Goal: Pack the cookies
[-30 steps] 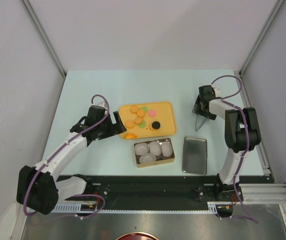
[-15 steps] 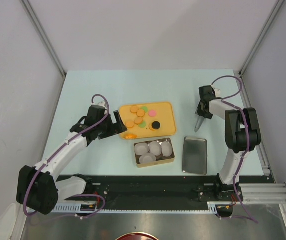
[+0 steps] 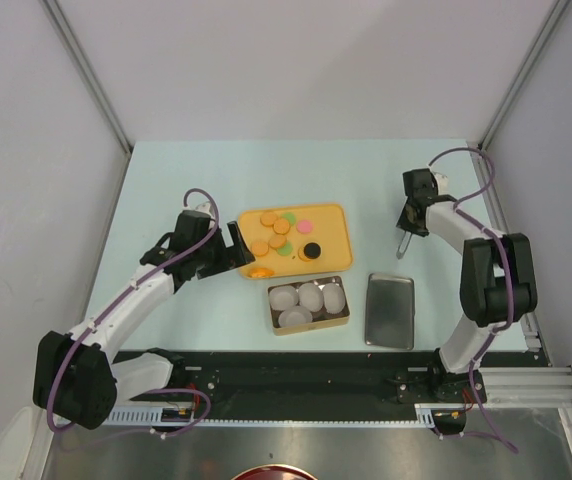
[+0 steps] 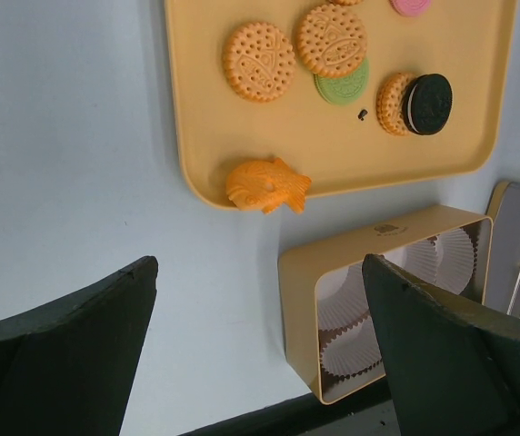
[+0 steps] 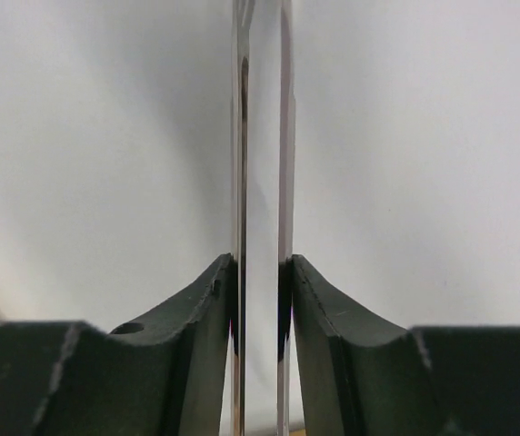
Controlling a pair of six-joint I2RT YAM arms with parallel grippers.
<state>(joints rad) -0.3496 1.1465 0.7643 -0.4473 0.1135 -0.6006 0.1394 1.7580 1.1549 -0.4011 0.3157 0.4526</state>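
The cookies (image 3: 284, 236) lie on a yellow tray (image 3: 334, 216): several orange rounds, two green ones, a pink one and a black one (image 4: 426, 104). A fish-shaped orange piece (image 4: 266, 185) rests on the tray's near rim (image 4: 196, 136). My left gripper (image 4: 260, 272) hangs open beside the tray's near left corner, also seen from above (image 3: 236, 250). At the far right my right gripper (image 3: 407, 225) is shut on metal tongs (image 3: 402, 247). Its fingers (image 5: 216, 300) press the two shiny tong arms (image 5: 260, 136) together.
A tan tin (image 3: 342, 316) holding white crinkled paper cups (image 3: 309, 297) stands in front of the tray. Its metal lid (image 3: 390, 310) lies flat to the right. Grey walls close in the table on three sides.
The right gripper has closed on the tongs, bringing their spread arms together, and its arm has shifted slightly right. The left arm has not moved.
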